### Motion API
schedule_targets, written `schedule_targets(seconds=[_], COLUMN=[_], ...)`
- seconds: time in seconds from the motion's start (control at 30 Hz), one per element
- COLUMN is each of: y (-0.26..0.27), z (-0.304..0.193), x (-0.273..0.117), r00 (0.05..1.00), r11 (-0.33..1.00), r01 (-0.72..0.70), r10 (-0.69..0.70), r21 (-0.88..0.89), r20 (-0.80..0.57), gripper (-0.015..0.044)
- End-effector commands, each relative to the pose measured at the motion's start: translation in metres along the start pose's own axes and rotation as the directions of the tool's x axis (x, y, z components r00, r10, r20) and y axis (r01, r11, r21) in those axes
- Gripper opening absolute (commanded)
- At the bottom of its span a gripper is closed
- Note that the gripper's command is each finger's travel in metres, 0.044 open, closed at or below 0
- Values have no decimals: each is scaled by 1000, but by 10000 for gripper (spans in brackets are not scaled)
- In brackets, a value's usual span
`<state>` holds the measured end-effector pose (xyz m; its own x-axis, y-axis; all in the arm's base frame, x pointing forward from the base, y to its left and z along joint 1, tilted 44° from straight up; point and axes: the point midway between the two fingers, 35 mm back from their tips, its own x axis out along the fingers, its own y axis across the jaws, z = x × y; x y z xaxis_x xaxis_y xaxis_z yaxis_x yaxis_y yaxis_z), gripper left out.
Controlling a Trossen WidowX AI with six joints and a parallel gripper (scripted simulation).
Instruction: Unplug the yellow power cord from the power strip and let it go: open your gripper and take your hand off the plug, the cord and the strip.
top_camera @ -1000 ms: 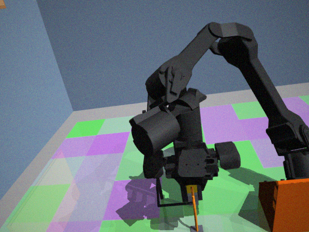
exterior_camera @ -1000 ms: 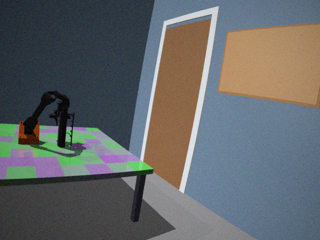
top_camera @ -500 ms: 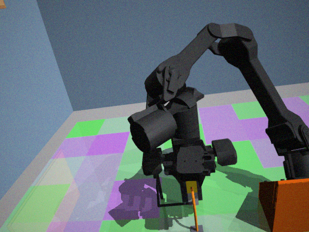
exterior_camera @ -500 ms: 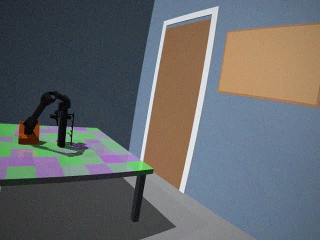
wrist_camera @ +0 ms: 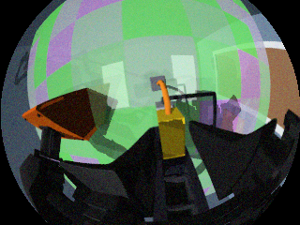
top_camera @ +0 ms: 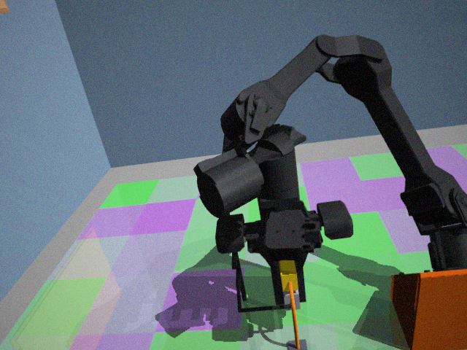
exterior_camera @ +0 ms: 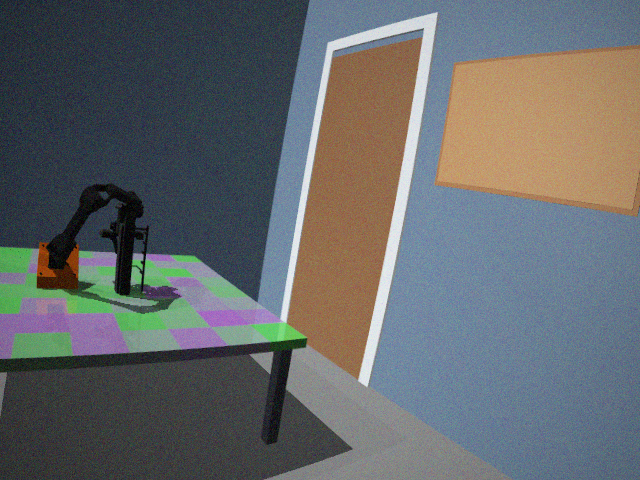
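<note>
The yellow plug (top_camera: 288, 280) (wrist_camera: 172, 136) sits at the lowest outlet of the black power strip (top_camera: 279, 297) (exterior_camera: 124, 263) (wrist_camera: 177, 208), which stands upright. An orange-yellow cord (top_camera: 294, 312) (wrist_camera: 166, 98) runs from the plug to a small grey block (top_camera: 295, 344) (wrist_camera: 157, 83). My gripper (wrist_camera: 172, 129) is partly open, one finger on each side of the plug. In the wrist view the left fingertip is close against the plug's side; a narrow gap shows at the right one. How deep the plug sits is hidden.
A thin black frame (top_camera: 262, 308) (exterior_camera: 143, 258) (wrist_camera: 215, 110) stands beside the strip. The orange base block (top_camera: 441, 308) (exterior_camera: 57, 280) of my arm is on the other side. A thin grey shadow (top_camera: 268, 337) lies on the checkered table.
</note>
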<state>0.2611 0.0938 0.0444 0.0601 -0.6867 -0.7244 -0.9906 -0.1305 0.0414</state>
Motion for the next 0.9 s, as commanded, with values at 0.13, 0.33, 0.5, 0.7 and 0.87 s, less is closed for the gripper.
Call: schedule_targets(seconds=[0.13, 0.33, 0.5, 0.7, 0.87], y=[0, 0, 0, 0, 0], z=[-3, -3, -2, -2, 0], x=[1, 10, 8, 8, 7], r00=[1000, 1000, 1000, 1000, 1000], r11=[1000, 1000, 1000, 1000, 1000], r01=[7, 7, 3, 3, 3], r10=[-7, -7, -3, -3, -3], r21=[-1, -1, 1, 1, 1], r20=[1, 1, 2, 2, 2], gripper=[160, 160, 48, 8, 0])
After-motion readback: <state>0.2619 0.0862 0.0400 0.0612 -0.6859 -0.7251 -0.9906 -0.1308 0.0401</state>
